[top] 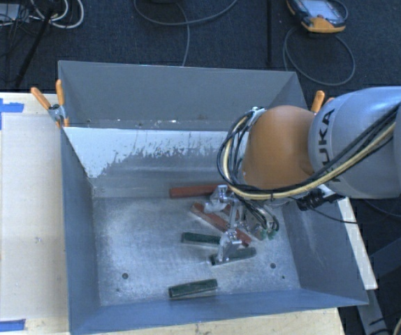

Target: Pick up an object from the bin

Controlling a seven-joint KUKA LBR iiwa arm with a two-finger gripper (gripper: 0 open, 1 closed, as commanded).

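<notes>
My gripper [224, 221] reaches down into the middle right of the bin, below the arm's orange cover. It is open, one metal fingertip [221, 196] toward the back and the other [226, 247] toward the front. A reddish-brown bar [210, 219] lies slanted on the floor between them, partly hidden by the gripper. A second reddish-brown bar [190, 191] lies just behind the back fingertip. A dark green bar [199, 239] sits left of the front fingertip, and a dark grey bar [241, 253] lies right under it.
Another dark green bar [193, 289] lies alone near the bin's front wall. The arm and its cables hang over the bin's right side. The left third of the floor is bare grey metal.
</notes>
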